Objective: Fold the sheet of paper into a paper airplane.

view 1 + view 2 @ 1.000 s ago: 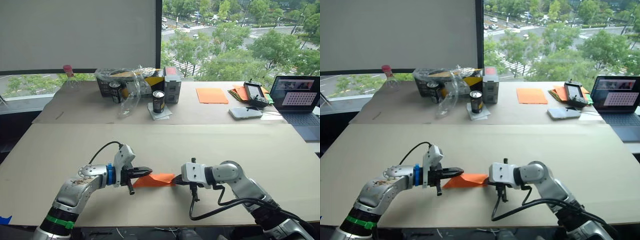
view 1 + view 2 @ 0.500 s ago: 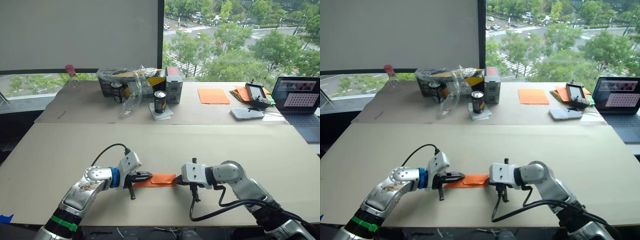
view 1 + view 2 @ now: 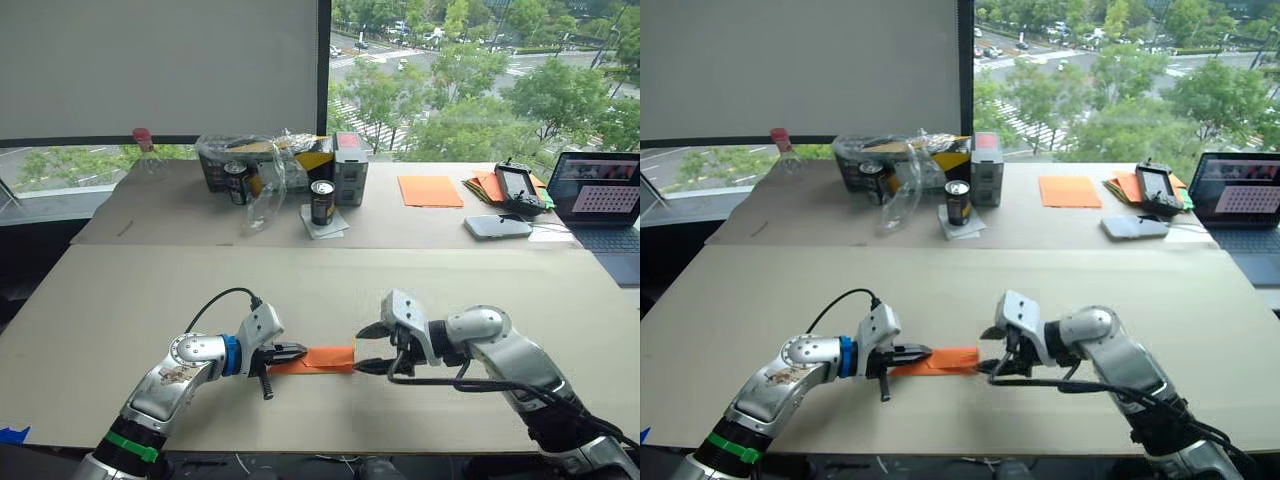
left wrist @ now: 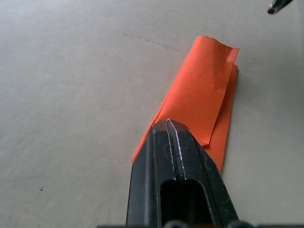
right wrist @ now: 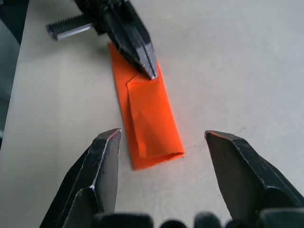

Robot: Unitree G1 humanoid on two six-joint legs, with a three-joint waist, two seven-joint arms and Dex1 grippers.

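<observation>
The paper airplane (image 3: pixel 322 359), already a narrow layered orange strip, lies flat on the table (image 3: pixel 400 280) with its pointed end under the shut left gripper (image 3: pixel 296 352) and its blunt end just before the wide-open right gripper (image 3: pixel 365 348); by the look of it, wing folds remain. The right wrist view reveals an overlapping flap and a curled end edge, while the head views show only a flat strip.

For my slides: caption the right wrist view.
Open right gripper faces the folded paper airplane, pinned by the shut left gripper.
</observation>
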